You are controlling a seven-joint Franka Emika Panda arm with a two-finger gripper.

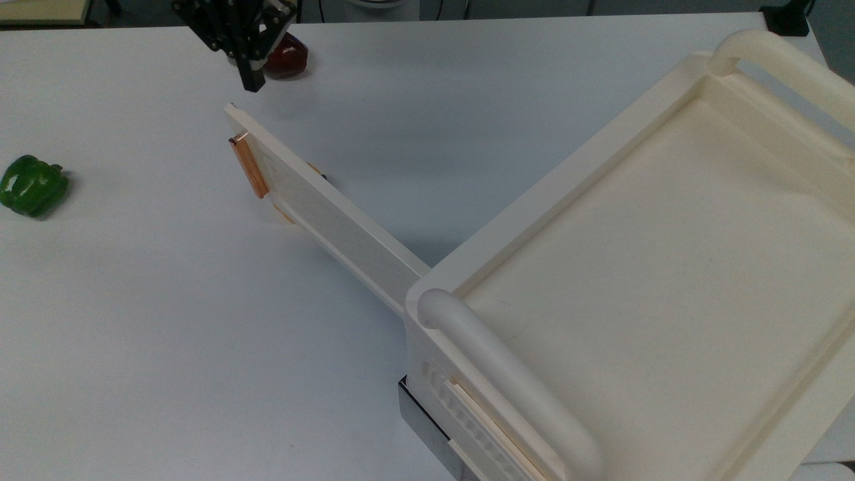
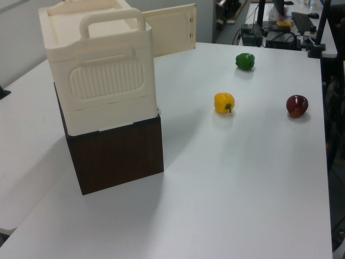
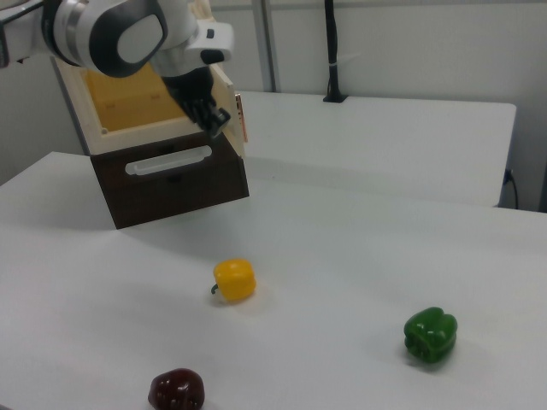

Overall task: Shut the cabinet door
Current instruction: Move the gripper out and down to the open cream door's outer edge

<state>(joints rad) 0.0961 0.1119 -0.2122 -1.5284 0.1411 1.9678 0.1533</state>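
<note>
The cabinet door (image 1: 320, 207) stood swung wide open, jutting from the near-left corner of the cabinet (image 1: 641, 267) out toward the top view's upper left. Its copper-orange bar handle (image 1: 248, 167) sat near the free edge, on the face turned to the top view's left. In the left view the door (image 2: 171, 27) showed behind the cabinet (image 2: 99, 70), angled off to the left view's right; in the right view its free edge and handle (image 3: 242, 118) stood at the open front of the unit.

The gripper (image 1: 252, 77) hung just beyond the door's free end, at the top view's upper left and apart from the panel. In the right view it (image 3: 215, 122) pointed down, close beside the door's edge. Its fingers were together.

A dark red apple (image 1: 287, 57) lay on the white table (image 1: 167, 321) just behind the gripper, a green pepper (image 1: 32, 186) sat well off at the top view's left, and a yellow pepper (image 2: 223, 102) lay partly hidden behind the door.

Judging from this, the push had not begun. The main risk was contact too near the tip, so the fingers slid off the thin edge. Pressing the wrong face would swing it wider instead of closing it. A low sweep might also knock the apple.
</note>
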